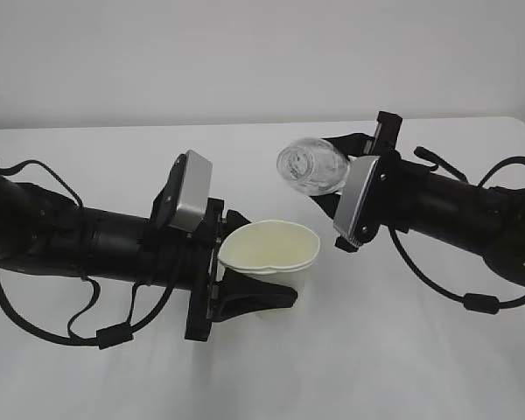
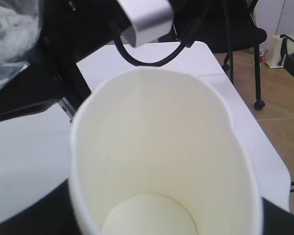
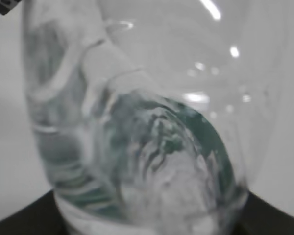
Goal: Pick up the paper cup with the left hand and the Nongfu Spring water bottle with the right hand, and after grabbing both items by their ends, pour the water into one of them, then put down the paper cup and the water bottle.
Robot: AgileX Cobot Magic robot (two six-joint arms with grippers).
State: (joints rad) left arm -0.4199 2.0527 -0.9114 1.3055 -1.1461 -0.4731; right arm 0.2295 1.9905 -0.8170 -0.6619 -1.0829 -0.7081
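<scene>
My left gripper (image 1: 261, 262) is shut on the off-white paper cup (image 1: 271, 249), which is lifted off the table and held nearly upright so its mouth faces up. The left wrist view looks straight into the cup (image 2: 161, 161); its pale inside looks dry. My right gripper (image 1: 337, 175) is shut on the clear Nongfu Spring water bottle (image 1: 313, 168), held lying over just above and right of the cup's rim. The bottle (image 3: 152, 147) fills the right wrist view, green patches blurred in the clear plastic, with dark fingers (image 3: 19, 220) at its sides. It also shows at the left wrist view's top corner (image 2: 10, 39).
The white table (image 1: 402, 367) lies under both arms. The right arm's grey block (image 2: 144, 19) hangs close above the cup. Beyond the table's far edge stand a black office chair (image 2: 240, 39) and wooden floor (image 2: 279, 103).
</scene>
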